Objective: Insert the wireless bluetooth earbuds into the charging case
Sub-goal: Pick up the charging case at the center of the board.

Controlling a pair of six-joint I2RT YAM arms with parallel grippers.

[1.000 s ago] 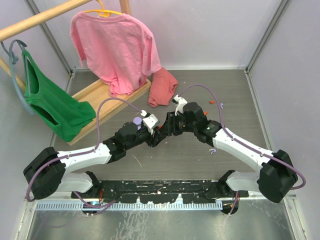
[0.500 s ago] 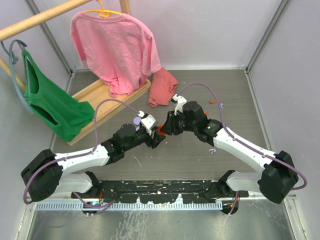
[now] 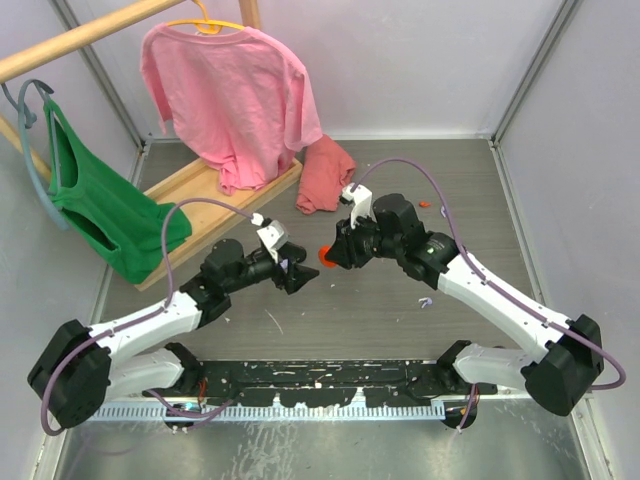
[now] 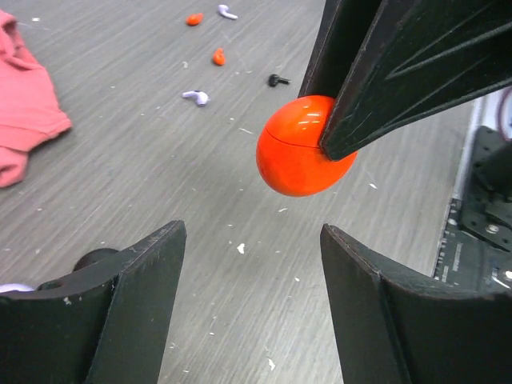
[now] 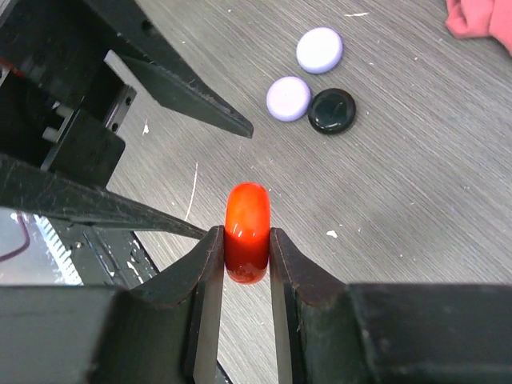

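My right gripper [image 5: 246, 235] is shut on an orange-red round charging case [image 5: 246, 224], holding it on edge above the table; that case [image 3: 326, 254] sits between the two arms in the top view. My left gripper [image 4: 252, 232] is open and empty, a little short of the case [image 4: 298, 150]. Tiny earbuds lie on the table beyond: orange-red ones [image 4: 218, 57] [image 4: 194, 18], lavender ones [image 4: 196, 97] [image 4: 227, 12] and a black one [image 4: 278, 79].
Two lavender pucks [image 5: 319, 50] [image 5: 288, 98] and a black puck [image 5: 332, 110] lie together on the table. A pink shirt [image 3: 235, 90] and a green garment [image 3: 110, 210] hang on a wooden rack at the back left. A red cloth [image 3: 325, 175] lies beside its base.
The left gripper has opened and drawn back to the left, away from the orange-red case. The right gripper has closed on the case and now holds it alone.
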